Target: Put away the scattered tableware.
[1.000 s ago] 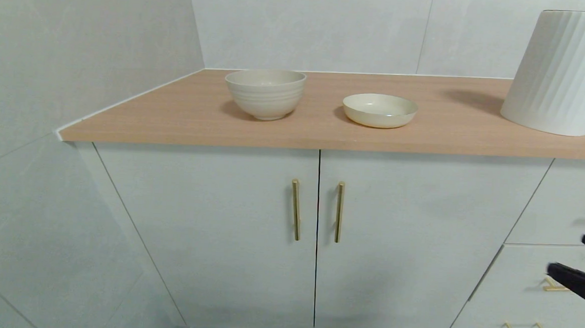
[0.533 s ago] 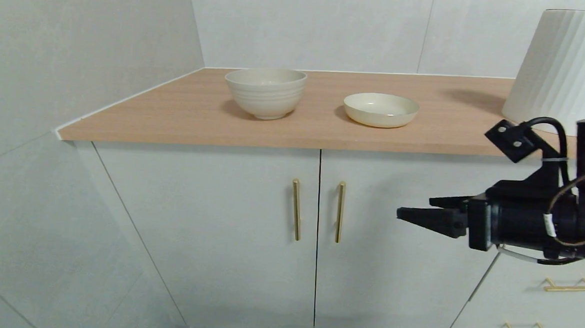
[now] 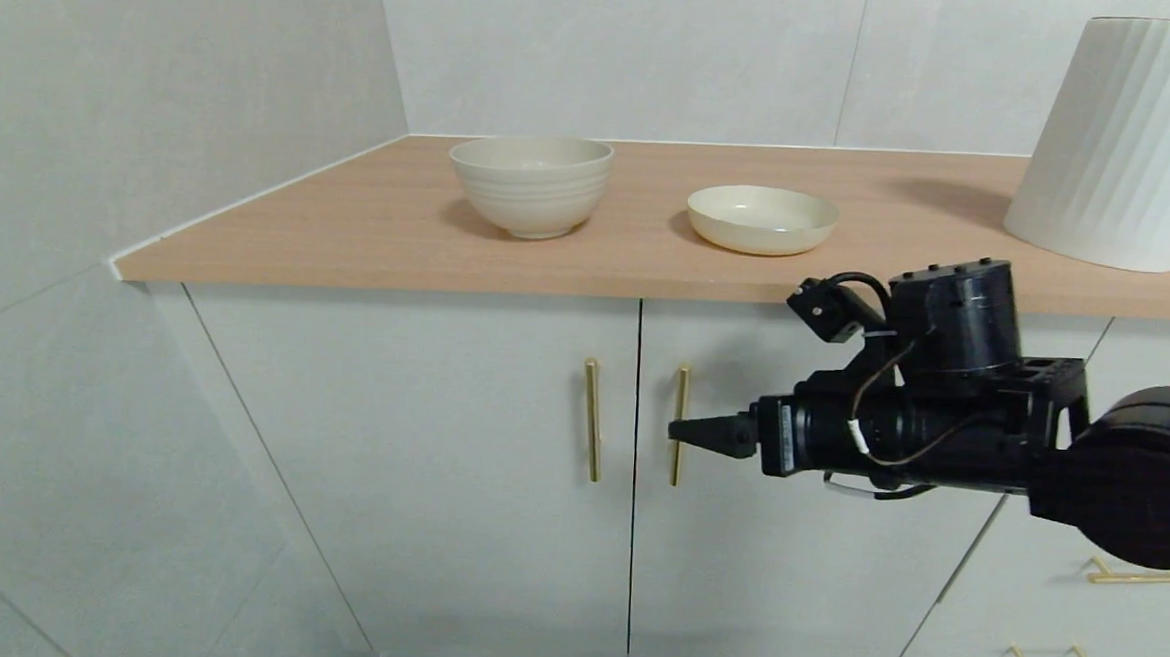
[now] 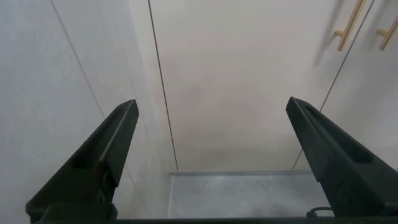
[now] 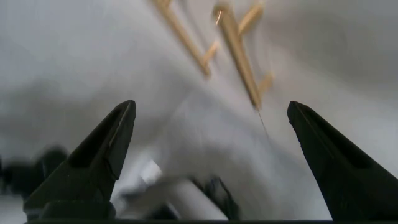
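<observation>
Head view: right gripper overlaps door handle; white cylinder cut off.

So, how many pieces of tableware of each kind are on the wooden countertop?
Ribbed deep bowl: 1
Shallow dish: 1
Total: 2
</observation>
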`<state>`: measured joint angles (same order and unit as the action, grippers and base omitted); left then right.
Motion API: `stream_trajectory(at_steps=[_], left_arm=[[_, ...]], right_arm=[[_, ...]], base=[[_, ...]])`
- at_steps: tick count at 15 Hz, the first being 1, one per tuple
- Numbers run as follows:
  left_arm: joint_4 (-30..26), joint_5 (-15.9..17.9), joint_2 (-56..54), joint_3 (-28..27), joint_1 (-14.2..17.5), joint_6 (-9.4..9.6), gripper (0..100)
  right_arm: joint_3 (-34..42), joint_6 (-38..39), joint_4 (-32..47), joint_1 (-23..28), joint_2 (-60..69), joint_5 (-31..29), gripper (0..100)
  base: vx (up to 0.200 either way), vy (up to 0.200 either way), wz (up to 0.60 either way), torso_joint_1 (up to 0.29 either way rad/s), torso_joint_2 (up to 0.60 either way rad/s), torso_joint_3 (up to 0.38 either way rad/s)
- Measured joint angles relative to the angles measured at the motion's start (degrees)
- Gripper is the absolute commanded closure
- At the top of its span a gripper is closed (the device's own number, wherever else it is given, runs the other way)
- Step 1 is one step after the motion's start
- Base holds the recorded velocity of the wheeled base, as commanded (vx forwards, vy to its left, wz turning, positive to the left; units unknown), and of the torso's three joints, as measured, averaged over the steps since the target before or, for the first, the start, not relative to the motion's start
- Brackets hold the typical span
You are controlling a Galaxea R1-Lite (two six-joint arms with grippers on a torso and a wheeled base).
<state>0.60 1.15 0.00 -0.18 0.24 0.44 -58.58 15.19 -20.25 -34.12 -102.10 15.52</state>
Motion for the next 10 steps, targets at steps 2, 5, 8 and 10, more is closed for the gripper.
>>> stream_trajectory(at_steps=[2,5,8,10], left_arm=[[0.00,-0.02,0.00,0.00,-0.02,0.00,0],[0.00,-0.02,0.00,0.00,0.00,0.00,0],[0.00,0.00,0.00,0.00,0.00,0.00,0],[-0.02,0.00,0.00,0.00,0.00,0.00,0]], right_arm=[[-0.55,2.00,-6.16,-0.94,-4.00,-2.22,0],[-0.66,2.29,-9.23,-1.23,-7.02,-2.55,0],[-0.66,2.33,-9.91,-1.29,-8.33,-2.55,0],[-0.71,2.79,-12.29,-1.38,-9.25,-2.55,0]], base=[[0.000,0.000,0.00,0.000,0.00,0.000],[0.000,0.000,0.00,0.000,0.00,0.000],[0.000,0.000,0.00,0.000,0.00,0.000],[0.000,0.000,0.00,0.000,0.00,0.000]])
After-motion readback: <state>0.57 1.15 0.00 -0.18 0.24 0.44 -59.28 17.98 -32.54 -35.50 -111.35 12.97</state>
